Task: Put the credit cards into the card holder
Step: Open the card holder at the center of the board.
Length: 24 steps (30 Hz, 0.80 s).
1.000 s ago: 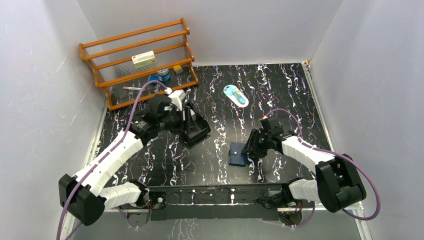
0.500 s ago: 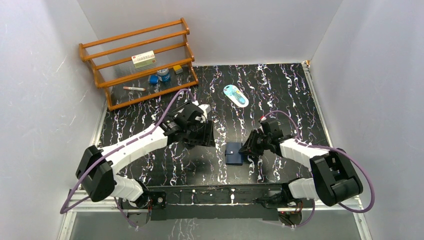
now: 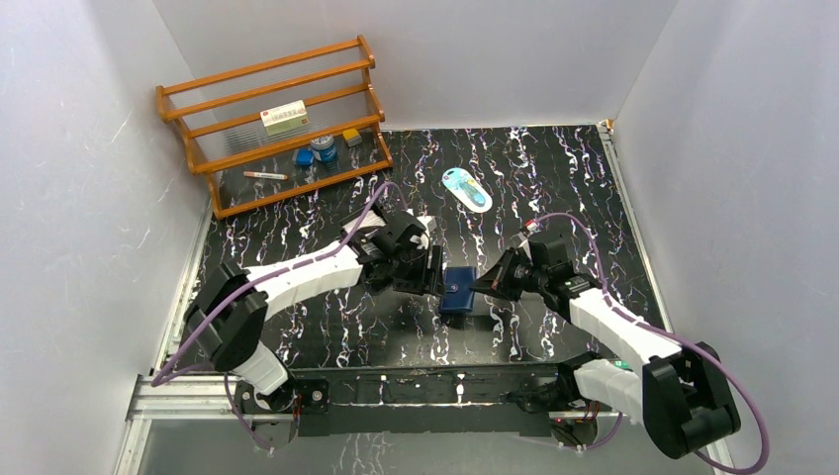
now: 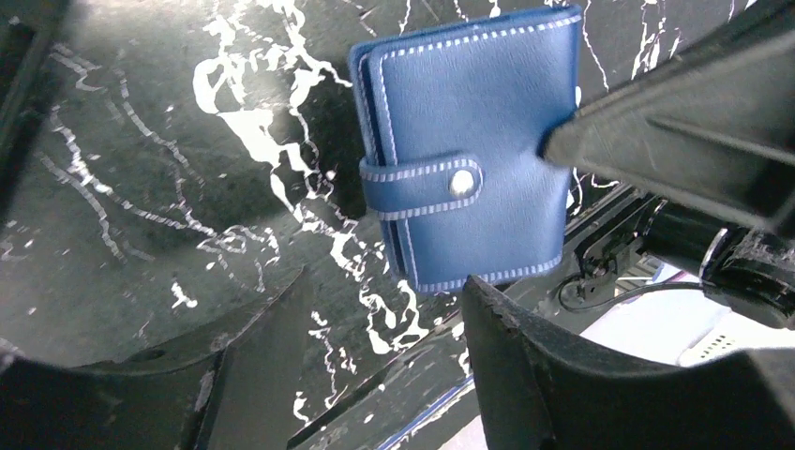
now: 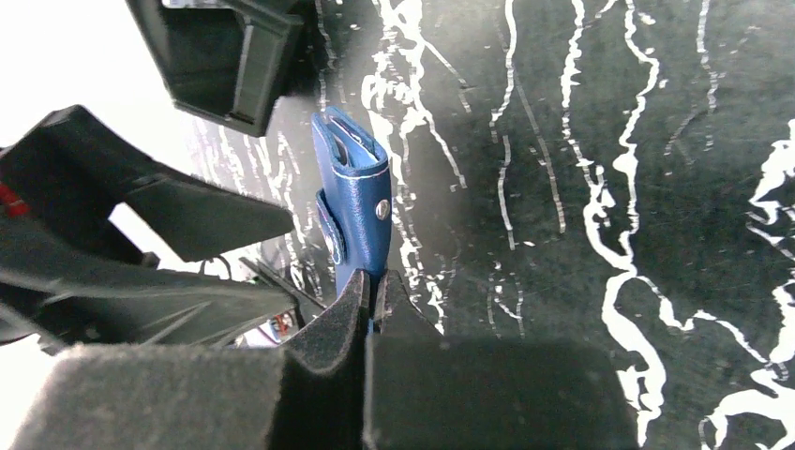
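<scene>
— Blue leather, thin-on from the right wrist: is the holder [image 5: 356, 202] off the table [image 3: 554, 178]?

— Looks raised to me, though I can't be sure. The right claw [image 5: 372, 292] has its pads pressed together on one thin edge, and the holder sticks straight out past the tips.

— Upright or flat?

— Tilted, I'd say. Its broad face shows from above and also toward the left wrist.

— Which edge is free?

— The one away from the pinch. The strap [image 4: 422, 187] wraps round it and the stud [image 4: 460, 182] is snapped, so the holder is shut.

— And the left claw [image 3: 427, 269]?

— Spread and empty, just beside the holder, opposite the right claw. The studded face is turned toward it.

— So the holder sits between them?

— Yes, mid-table, with the claws facing each other across it. The right has it, and the left is a short reach off.

— What does the next move turn on?

— My guess is the strap edge. It lies on the left claw's side, so that claw is the one to catch the strap and pop the stud while the right holds the opposite edge. Pushing on the broad face would only swing the holder.

— Cards?

— Likely the pale stack in the black box behind the left claw. Farther back stands a wooden rack [image 3: 277, 119] with small things on it, too small to name.
</scene>
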Each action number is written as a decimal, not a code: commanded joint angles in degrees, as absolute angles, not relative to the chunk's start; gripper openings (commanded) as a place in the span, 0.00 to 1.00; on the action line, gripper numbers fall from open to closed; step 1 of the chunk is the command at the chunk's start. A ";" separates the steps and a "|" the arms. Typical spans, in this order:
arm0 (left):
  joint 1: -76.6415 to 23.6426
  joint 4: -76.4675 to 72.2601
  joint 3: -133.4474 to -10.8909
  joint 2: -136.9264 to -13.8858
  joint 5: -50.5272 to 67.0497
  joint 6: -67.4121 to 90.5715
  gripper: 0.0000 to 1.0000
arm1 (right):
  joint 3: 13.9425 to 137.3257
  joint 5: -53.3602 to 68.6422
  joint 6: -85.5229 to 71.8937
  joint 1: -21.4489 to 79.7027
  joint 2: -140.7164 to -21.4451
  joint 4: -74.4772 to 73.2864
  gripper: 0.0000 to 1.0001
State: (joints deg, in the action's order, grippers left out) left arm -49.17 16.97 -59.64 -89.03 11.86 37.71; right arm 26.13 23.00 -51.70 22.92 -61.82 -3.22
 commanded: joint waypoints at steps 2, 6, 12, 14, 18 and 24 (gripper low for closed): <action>-50.30 13.07 -62.96 -92.14 17.52 37.98 0.60 | 27.96 23.99 -56.82 24.34 -57.21 -2.97 0.00; -51.28 12.35 -63.88 -93.65 16.81 37.70 0.62 | 28.51 23.23 -57.12 25.54 -56.75 -3.59 0.00; -52.41 13.01 -63.90 -94.53 10.30 36.21 0.63 | 29.08 22.89 -56.70 27.31 -57.83 -3.25 0.00; -52.66 13.28 -64.16 -94.76 8.95 35.60 0.62 | 29.01 22.62 -56.76 27.96 -58.04 -3.05 0.00; -53.36 14.25 -65.00 -95.60 6.74 34.42 0.52 | 29.05 22.15 -56.90 28.83 -58.25 -2.56 0.00; -54.02 16.31 -65.64 -96.24 4.41 32.91 0.31 | 29.27 21.70 -56.62 29.26 -58.38 -2.91 0.00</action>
State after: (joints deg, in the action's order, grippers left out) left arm -53.28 14.24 -63.72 -96.05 7.44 34.94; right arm 26.13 20.47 -55.77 28.62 -58.65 -5.21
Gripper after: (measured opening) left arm 0.383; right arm 0.021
